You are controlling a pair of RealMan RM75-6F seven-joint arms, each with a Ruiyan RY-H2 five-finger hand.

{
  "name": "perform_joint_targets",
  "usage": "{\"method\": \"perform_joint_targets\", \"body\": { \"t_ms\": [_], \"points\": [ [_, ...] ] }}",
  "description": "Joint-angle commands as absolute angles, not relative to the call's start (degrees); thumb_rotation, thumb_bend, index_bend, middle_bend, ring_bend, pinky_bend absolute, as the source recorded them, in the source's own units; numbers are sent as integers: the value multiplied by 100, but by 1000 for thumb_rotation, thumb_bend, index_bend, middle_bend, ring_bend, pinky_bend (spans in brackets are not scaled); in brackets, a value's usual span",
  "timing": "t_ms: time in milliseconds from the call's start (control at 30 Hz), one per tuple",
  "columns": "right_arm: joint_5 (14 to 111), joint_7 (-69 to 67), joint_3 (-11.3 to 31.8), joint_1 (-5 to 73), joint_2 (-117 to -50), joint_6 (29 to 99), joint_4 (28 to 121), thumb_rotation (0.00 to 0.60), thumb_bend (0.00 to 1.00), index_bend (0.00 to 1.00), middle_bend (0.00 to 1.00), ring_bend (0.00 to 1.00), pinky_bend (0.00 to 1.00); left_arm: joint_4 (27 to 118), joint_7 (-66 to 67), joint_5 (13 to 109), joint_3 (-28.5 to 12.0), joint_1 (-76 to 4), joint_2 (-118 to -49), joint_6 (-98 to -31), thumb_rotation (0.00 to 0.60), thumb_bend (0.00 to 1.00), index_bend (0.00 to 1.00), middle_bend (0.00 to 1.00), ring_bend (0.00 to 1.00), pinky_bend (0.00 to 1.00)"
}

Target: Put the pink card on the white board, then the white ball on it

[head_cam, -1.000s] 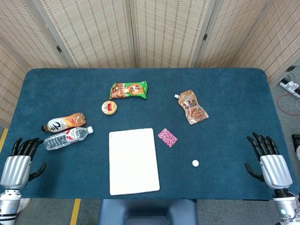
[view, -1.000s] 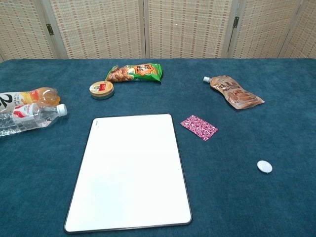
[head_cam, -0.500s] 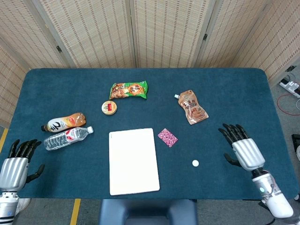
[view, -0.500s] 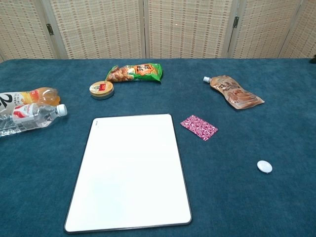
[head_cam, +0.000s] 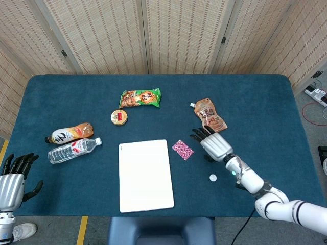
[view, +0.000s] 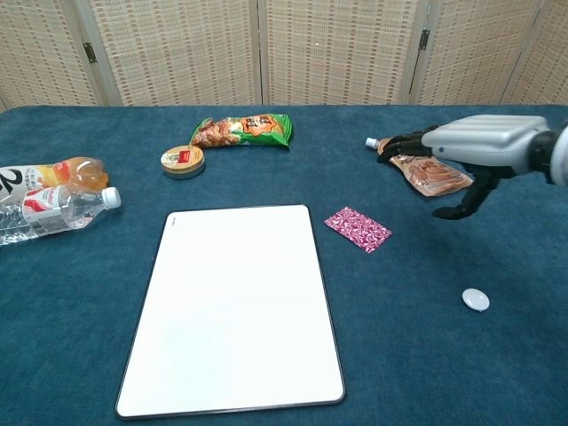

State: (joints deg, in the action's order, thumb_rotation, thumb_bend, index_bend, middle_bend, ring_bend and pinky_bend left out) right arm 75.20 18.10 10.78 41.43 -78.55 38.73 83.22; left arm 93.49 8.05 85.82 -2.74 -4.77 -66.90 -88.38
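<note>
A: Where is your right hand (head_cam: pixel 213 144)?

B: It hangs over the table (head_cam: pixel 265 102), fingers spread and holding nothing, palm down. In the chest view it shows above the brown pouch (view: pixel 426 169).

A: And the pink card (head_cam: pixel 182 149)?

B: Flat on the cloth just at the hand's 9 o'clock in the head view, apart from the fingertips. The white board (head_cam: pixel 145 174) lies near the card, at its 8 o'clock, not touching it.

A: The white ball (head_cam: pixel 212 177)?

B: On the cloth at the hand's 6 o'clock, near the wrist.

A: Your left hand (head_cam: pixel 12 176)?

B: Open too, at the table's near left corner, well apart from the two bottles (head_cam: pixel 71 143) at its 1 o'clock.
</note>
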Motion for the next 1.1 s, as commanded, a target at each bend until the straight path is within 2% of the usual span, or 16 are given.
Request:
{"method": "perform_joint_targets", "body": {
  "t_ms": [33,533,1100],
  "points": [
    [7285,2054,1092,4491,-8208,3563,7949,600,347,98,60,0,0,9351,812,8561,-278,-469,-6682,-8830,600,358,201,181,175,0],
    [6870,2228,740,5090,-8864,3104,7106,600,335,124,58,0,0,9315,811,8500,-291,-443,-6691,-8785,600,358,201,181,175,0],
    [6791,2344,550,5421,-9229,3153,6737,600,335,126,58,0,0,9305,767,8485,-286,-382,-6661,-8814,600,358,200,181,175,0]
  ]
}}
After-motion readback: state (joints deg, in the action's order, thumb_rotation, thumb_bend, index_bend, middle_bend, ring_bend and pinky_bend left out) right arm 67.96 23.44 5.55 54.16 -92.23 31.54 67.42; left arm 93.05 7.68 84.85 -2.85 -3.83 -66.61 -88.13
